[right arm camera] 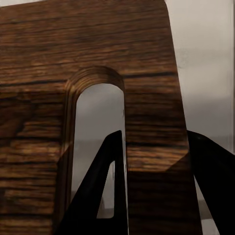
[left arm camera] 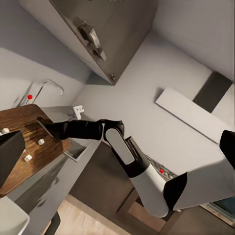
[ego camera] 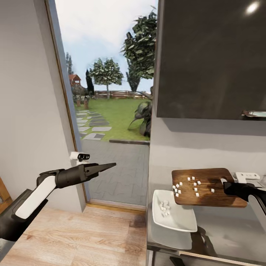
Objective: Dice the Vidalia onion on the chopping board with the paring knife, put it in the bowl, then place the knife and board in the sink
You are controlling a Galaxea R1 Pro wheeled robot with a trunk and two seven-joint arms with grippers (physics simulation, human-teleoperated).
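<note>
A tall open doorway with a light wooden frame (ego camera: 68, 111) stands left of the dark, glossy wall cabinet (ego camera: 210, 59), which serves as the landmark here. Through the doorway, a green lawn (ego camera: 118, 114) with pale grey stepping stones (ego camera: 94, 127) runs back toward a low wooden fence (ego camera: 118, 95) and leafy trees (ego camera: 106, 73). A small red-roofed house (ego camera: 74, 78) sits far off, left of the trees. Grey paving (ego camera: 118, 173) lies just outside the threshold. Below and left of the cabinet, pale wood-plank flooring (ego camera: 81, 240) covers the room. A plain grey wall (ego camera: 26, 92) stands left of the doorway. A small white camera on my left arm's wrist shows in front of the door frame.
</note>
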